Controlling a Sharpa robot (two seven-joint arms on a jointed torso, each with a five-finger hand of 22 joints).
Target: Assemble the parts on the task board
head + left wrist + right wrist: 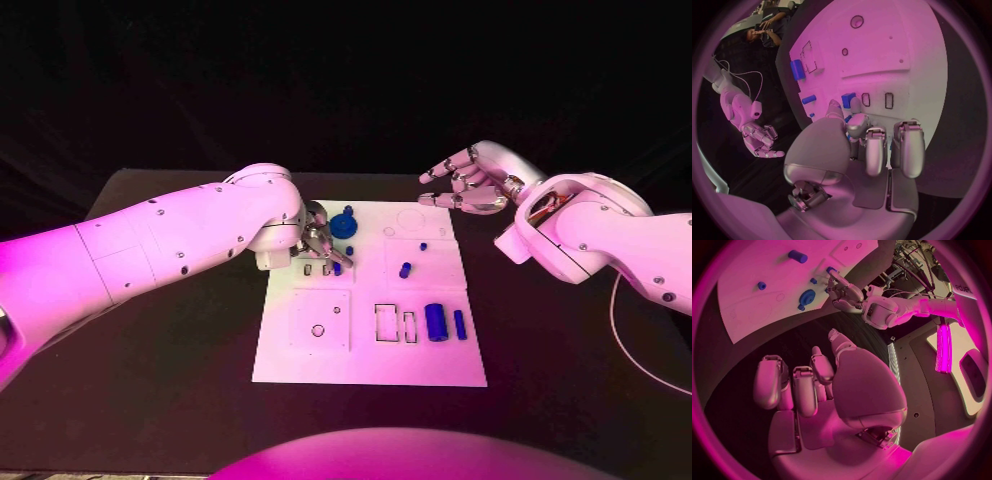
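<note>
Black desk (173,340) carries the white task board (368,350) at its middle. My left hand (320,245) hovers over the board's upper left, reaching for a small blue part (847,99). My right hand (469,180), fingers loosely apart and holding nothing, hangs beyond the board's far right corner.

left hand (320,243) fingers curled downward, right hand (469,180) raised, fingers apart

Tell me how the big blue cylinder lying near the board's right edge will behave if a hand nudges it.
The big blue cylinder lies on its side on the flat task board, so it will probably roll if pushed across its length. It looks rigid and small, likely light. Its smooth look suggests it could slip between fingers.
</note>
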